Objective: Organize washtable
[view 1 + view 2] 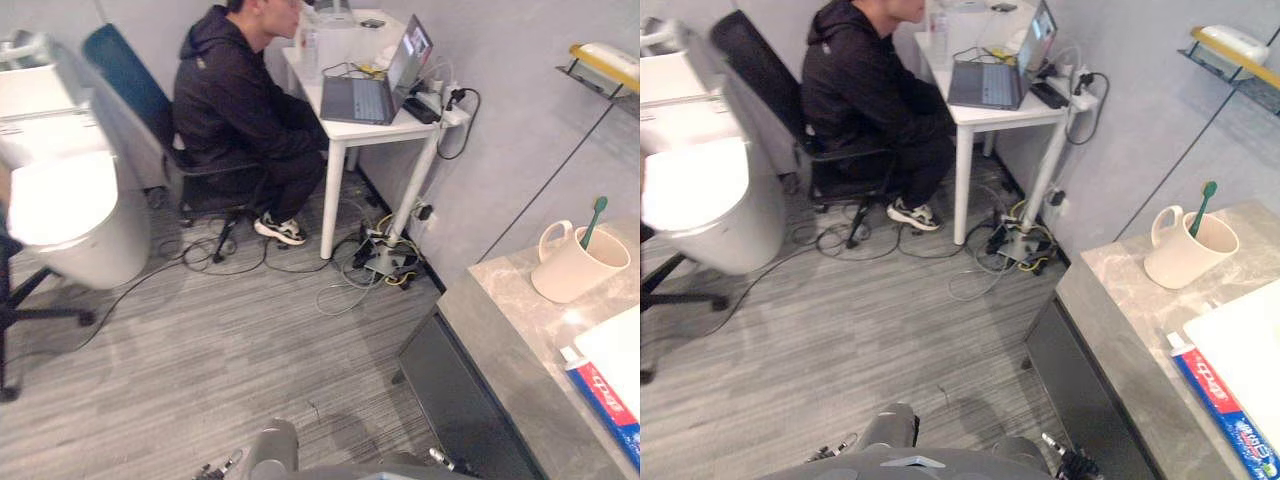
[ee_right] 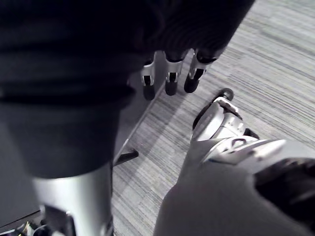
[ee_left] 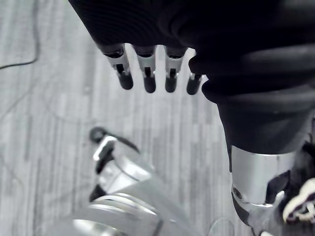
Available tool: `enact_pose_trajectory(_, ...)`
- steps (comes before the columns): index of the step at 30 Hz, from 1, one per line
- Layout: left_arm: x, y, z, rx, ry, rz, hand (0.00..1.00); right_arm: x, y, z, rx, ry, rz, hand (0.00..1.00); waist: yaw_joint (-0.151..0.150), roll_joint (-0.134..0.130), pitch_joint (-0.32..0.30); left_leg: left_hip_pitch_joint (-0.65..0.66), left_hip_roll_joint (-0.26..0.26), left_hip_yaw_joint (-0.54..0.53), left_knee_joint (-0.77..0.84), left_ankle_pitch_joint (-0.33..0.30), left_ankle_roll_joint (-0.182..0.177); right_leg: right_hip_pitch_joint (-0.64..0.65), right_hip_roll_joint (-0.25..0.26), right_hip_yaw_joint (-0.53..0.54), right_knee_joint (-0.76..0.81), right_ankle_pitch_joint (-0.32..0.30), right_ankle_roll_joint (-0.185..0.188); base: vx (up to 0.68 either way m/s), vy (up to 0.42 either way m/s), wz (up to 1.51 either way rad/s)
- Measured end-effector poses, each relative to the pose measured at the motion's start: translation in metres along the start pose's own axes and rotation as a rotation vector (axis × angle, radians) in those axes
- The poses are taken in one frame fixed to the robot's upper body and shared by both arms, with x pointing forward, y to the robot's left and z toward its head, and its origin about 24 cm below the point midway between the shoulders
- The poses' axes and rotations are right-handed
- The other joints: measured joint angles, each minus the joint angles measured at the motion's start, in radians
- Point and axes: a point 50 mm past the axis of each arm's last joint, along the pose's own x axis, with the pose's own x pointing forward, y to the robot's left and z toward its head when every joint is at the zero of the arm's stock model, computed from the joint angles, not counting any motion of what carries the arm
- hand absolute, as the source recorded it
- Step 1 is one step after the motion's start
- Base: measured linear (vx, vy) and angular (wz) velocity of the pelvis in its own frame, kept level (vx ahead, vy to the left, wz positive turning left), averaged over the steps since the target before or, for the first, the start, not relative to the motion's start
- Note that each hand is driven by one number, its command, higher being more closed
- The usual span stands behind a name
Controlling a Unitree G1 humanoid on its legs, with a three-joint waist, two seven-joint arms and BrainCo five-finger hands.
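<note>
The grey marble washtable [image 1: 500, 330] stands at the right. On it sits a cream mug [image 1: 575, 265] holding a green toothbrush [image 1: 594, 220]. Nearer me, a red and blue toothpaste box [image 1: 605, 400] lies beside the white sink basin. A wall shelf [image 1: 600, 72] above carries a yellow and white item. My left hand [image 3: 147, 73] hangs over the floor, open with straight fingers and nothing in it. My right hand [image 2: 170, 78] also hangs low over the floor beside the dark cabinet front, open and holding nothing. Both hands are well away from the counter.
A person in black [image 1: 240, 100] sits on a chair at a white desk [image 1: 370, 125] with a laptop [image 1: 385, 85]. Cables and a power strip [image 1: 385, 255] lie on the floor under the desk. A white toilet stands at the left.
</note>
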Motion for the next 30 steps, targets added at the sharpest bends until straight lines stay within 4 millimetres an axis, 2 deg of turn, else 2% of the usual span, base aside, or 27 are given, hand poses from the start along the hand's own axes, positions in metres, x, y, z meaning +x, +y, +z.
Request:
enact_pose_trajectory(1, 0.000, -0.002, -0.003, 0.057, 0.015, -0.019, 0.00, -0.001, -0.004, -0.001, 0.023, 0.001, -0.008, 0.00, -0.010, 0.012, -0.035, 0.015, -0.009, 0.076, -0.047, 0.003, 0.026, -0.046, -0.023, 0.060, -0.027, 0.076, 0.014, 0.30, 0.357, -1.03)
enact_pose_trajectory(2, 0.000, -0.001, -0.003, 0.071, 0.017, -0.019, 0.00, -0.001, -0.006, -0.002, 0.029, 0.001, -0.012, 0.00, -0.011, 0.014, -0.043, 0.018, -0.010, 0.087, -0.057, 0.004, 0.032, -0.051, -0.026, 0.066, -0.034, 0.091, 0.016, 0.31, 0.397, -1.21)
enact_pose_trajectory(4, 0.001, -0.010, 0.002, 0.168, 0.002, -0.062, 0.00, -0.002, -0.013, -0.001, 0.024, -0.003, -0.027, 0.00, -0.017, 0.043, -0.081, 0.059, -0.007, 0.192, -0.165, 0.037, 0.087, -0.097, -0.054, 0.072, -0.110, 0.224, 0.011, 0.30, 0.303, -1.11)
enact_pose_trajectory(5, 0.001, -0.011, 0.002, 0.173, 0.000, -0.066, 0.00, -0.001, -0.013, 0.000, 0.021, -0.006, -0.027, 0.00, -0.017, 0.047, -0.084, 0.061, -0.004, 0.207, -0.173, 0.039, 0.090, -0.103, -0.056, 0.061, -0.113, 0.238, 0.005, 0.32, 0.200, -1.13)
enact_pose_trajectory(6, 0.002, -0.015, 0.004, 0.194, -0.007, -0.081, 0.00, 0.000, -0.012, 0.005, 0.008, -0.018, -0.017, 0.00, -0.023, 0.057, -0.083, 0.081, 0.006, 0.258, -0.206, 0.047, 0.102, -0.135, -0.063, -0.028, -0.073, 0.238, 0.001, 0.23, 0.043, -0.77)
enact_pose_trajectory(7, 0.003, -0.016, 0.009, 0.199, -0.019, -0.084, 0.00, 0.000, -0.011, 0.008, 0.003, -0.022, -0.011, 0.00, -0.030, 0.060, -0.081, 0.097, 0.009, 0.283, -0.228, 0.051, 0.109, -0.166, -0.067, -0.117, -0.025, 0.223, -0.019, 0.35, -0.075, -1.21)
enact_pose_trajectory(9, 0.004, -0.016, 0.017, 0.198, -0.051, -0.083, 0.00, 0.002, -0.002, 0.020, -0.034, -0.062, 0.018, 0.00, -0.030, 0.064, -0.079, 0.199, 0.027, 0.416, -0.315, 0.061, 0.117, -0.196, -0.083, -0.509, 0.108, 0.174, -0.096, 0.34, -0.291, -1.65)
enact_pose_trajectory(10, 0.004, -0.016, 0.017, 0.199, -0.050, -0.082, 0.00, 0.003, 0.001, 0.024, -0.048, -0.069, 0.030, 0.00, -0.030, 0.061, -0.080, 0.218, 0.030, 0.452, -0.319, 0.061, 0.117, -0.189, -0.077, -0.592, 0.111, 0.174, -0.100, 0.25, -0.220, -2.09)
enact_pose_trajectory(11, 0.004, -0.016, 0.015, 0.196, -0.041, -0.084, 0.00, 0.004, 0.009, 0.028, -0.089, -0.080, 0.057, 0.00, -0.026, 0.053, -0.084, 0.243, 0.032, 0.518, -0.294, 0.061, 0.117, -0.153, -0.076, -0.726, 0.050, 0.172, -0.134, 0.16, -0.078, -2.24)
enact_pose_trajectory(12, 0.004, -0.018, 0.017, 0.187, -0.047, -0.088, 0.00, 0.004, 0.018, 0.032, -0.121, -0.095, 0.087, 0.00, -0.012, 0.039, -0.077, 0.235, 0.038, 0.547, -0.196, 0.061, 0.123, -0.097, -0.099, -0.764, -0.028, 0.196, -0.125, -0.03, -0.100, -2.13)
enact_pose_trajectory(13, 0.004, -0.019, 0.020, 0.183, -0.056, -0.093, 0.00, 0.005, 0.026, 0.034, -0.132, -0.101, 0.107, 0.00, -0.009, 0.009, -0.062, 0.209, 0.028, 0.539, -0.183, 0.028, 0.125, -0.078, -0.123, -0.768, -0.066, 0.195, -0.123, -0.56, -0.492, -1.82)
enact_pose_trajectory(14, 0.005, -0.024, 0.027, 0.187, -0.087, -0.113, 0.00, 0.005, 0.026, 0.035, -0.143, -0.092, 0.106, 0.00, -0.004, 0.037, -0.063, 0.239, 0.030, 0.522, -0.426, 0.129, 0.148, -0.060, -0.122, -0.785, -0.099, 0.178, -0.093, -0.77, -0.645, -1.38)
enact_pose_trajectory(15, 0.005, -0.031, 0.029, 0.186, -0.092, -0.131, 0.00, 0.005, 0.023, 0.035, -0.148, -0.091, 0.099, 0.00, -0.006, 0.026, -0.064, 0.268, 0.011, 0.563, -0.459, 0.202, 0.090, -0.059, -0.136, -0.780, -0.123, 0.151, -0.048, -0.68, -0.643, -1.25)
enact_pose_trajectory(16, 0.005, -0.032, 0.029, 0.187, -0.091, -0.133, 0.00, 0.005, 0.025, 0.035, -0.151, -0.092, 0.106, 0.00, -0.005, 0.032, -0.067, 0.271, 0.004, 0.565, -0.464, 0.202, 0.090, -0.047, -0.135, -0.773, -0.161, 0.152, -0.048, -0.35, -0.410, -0.85)
enact_pose_trajectory(17, 0.005, -0.036, 0.030, 0.192, -0.098, -0.148, 0.00, 0.005, 0.028, 0.035, -0.144, -0.092, 0.112, 0.00, -0.013, 0.040, -0.064, 0.275, 0.002, 0.572, -0.470, 0.201, 0.090, -0.015, -0.121, -0.770, -0.239, 0.177, -0.008, -0.34, -0.439, -0.36)
enact_pose_trajectory(18, 0.005, -0.043, 0.035, 0.204, -0.111, -0.167, 0.00, 0.005, 0.025, 0.033, -0.125, -0.087, 0.102, 0.00, -0.017, 0.043, -0.061, 0.274, 0.005, 0.564, -0.471, 0.202, 0.090, 0.005, -0.100, -0.772, -0.288, 0.207, 0.009, -0.37, -0.462, -0.15)
enact_pose_trajectory(20, 0.005, -0.049, 0.037, 0.207, -0.116, -0.183, 0.00, 0.005, 0.022, 0.031, -0.126, -0.081, 0.094, 0.00, -0.016, 0.039, -0.058, 0.283, 0.013, 0.555, -0.479, 0.202, 0.089, 0.030, -0.082, -0.778, -0.325, 0.224, 0.006, -0.35, -0.462, 0.09)
enact_pose_trajectory(22, 0.004, -0.056, 0.034, 0.224, -0.112, -0.207, 0.00, 0.005, 0.022, 0.029, -0.130, -0.076, 0.094, 0.00, -0.016, 0.024, -0.060, 0.293, 0.018, 0.535, -0.496, 0.214, 0.072, 0.047, -0.068, -0.792, -0.337, 0.225, 0.000, -0.39, -0.540, 0.17)
enact_pose_trajectory(25, 0.004, -0.055, 0.037, 0.237, -0.121, -0.209, 0.00, 0.004, 0.025, 0.028, -0.130, -0.076, 0.102, 0.00, -0.011, 0.010, -0.050, 0.276, 0.043, 0.515, -0.458, 0.215, 0.062, 0.061, -0.047, -0.796, -0.346, 0.222, -0.016, -0.27, -0.365, 0.15)
enact_pose_trajectory(26, 0.005, -0.054, 0.038, 0.237, -0.122, -0.207, 0.00, 0.004, 0.027, 0.027, -0.137, -0.075, 0.108, 0.00, -0.010, 0.012, -0.043, 0.250, 0.069, 0.511, -0.391, 0.189, 0.054, 0.064, -0.034, -0.793, -0.346, 0.218, -0.026, -0.09, -0.129, 0.04)
enact_pose_trajectory(27, 0.005, -0.054, 0.039, 0.215, -0.126, -0.203, 0.00, 0.005, 0.030, 0.030, -0.140, -0.083, 0.115, 0.00, -0.003, 0.029, -0.021, 0.205, 0.127, 0.505, -0.253, 0.127, 0.042, 0.075, -0.001, -0.776, -0.351, 0.206, -0.045, -0.14, -0.134, -0.16)
enact_pose_trajectory(28, 0.005, -0.053, 0.043, 0.192, -0.139, -0.196, 0.00, 0.005, 0.032, 0.035, -0.152, -0.097, 0.121, 0.00, 0.005, 0.044, 0.002, 0.159, 0.180, 0.491, -0.110, 0.104, 0.037, 0.085, 0.026, -0.754, -0.349, 0.194, -0.055, -0.15, -0.113, -0.29)
enact_pose_trajectory(29, 0.005, -0.053, 0.045, 0.183, -0.147, -0.194, 0.00, 0.005, 0.032, 0.036, -0.161, -0.100, 0.121, 0.00, 0.009, 0.048, 0.007, 0.130, 0.204, 0.478, -0.038, 0.104, 0.037, 0.087, 0.040, -0.737, -0.349, 0.191, -0.058, -0.17, -0.141, -0.44)
enact_pose_trajectory(30, 0.005, -0.054, 0.047, 0.178, -0.160, -0.197, 0.00, 0.005, 0.029, 0.038, -0.183, -0.108, 0.118, 0.00, 0.019, 0.067, 0.015, 0.087, 0.241, 0.437, 0.077, 0.112, 0.048, 0.089, 0.067, -0.704, -0.341, 0.186, -0.065, -0.12, -0.119, -0.44)
